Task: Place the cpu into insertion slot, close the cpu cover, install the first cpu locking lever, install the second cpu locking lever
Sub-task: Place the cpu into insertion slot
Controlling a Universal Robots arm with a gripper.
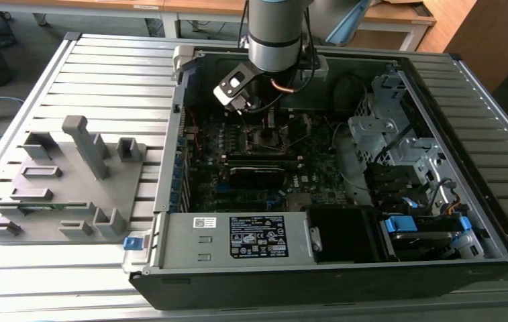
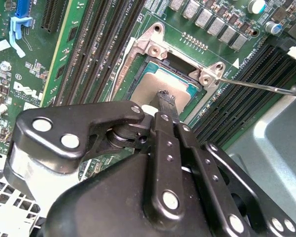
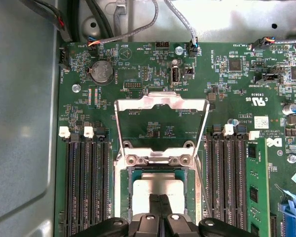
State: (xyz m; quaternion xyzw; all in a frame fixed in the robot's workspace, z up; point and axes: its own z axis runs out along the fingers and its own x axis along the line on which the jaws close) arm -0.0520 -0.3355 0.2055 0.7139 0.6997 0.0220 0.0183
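Beneath tool, cpu seated; cpu cover raised

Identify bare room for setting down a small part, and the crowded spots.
Free: the slatted table bordering the grey fixture at the exterior view's left, and the strip beside the computer case at its right. Crowded: inside the case, where memory slots flank the cpu beneath the gripper.
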